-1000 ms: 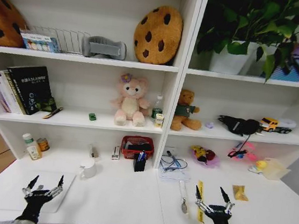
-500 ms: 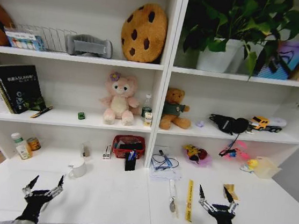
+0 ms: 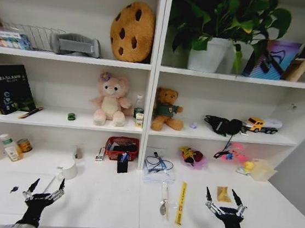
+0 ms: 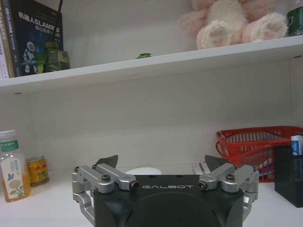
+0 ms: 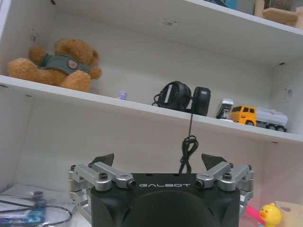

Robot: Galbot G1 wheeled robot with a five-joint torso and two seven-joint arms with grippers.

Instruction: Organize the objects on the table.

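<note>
1. Grippers: the left gripper (image 3: 45, 186) and right gripper (image 3: 224, 197) both hover well above the near edge of the table (image 3: 115, 203), jaws spread apart, holding nothing.
2. Table contents: a spoon (image 3: 163, 199) and yellow strip (image 3: 181, 202) lie near centre; a pen holder (image 3: 122, 165) stands farther back.
3. Shelf: a green toy car (image 3: 72, 116) sits left of the pink plush (image 3: 109, 99).

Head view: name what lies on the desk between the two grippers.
In the head view, a spoon and a yellow strip lie between the left gripper and right gripper.
</note>
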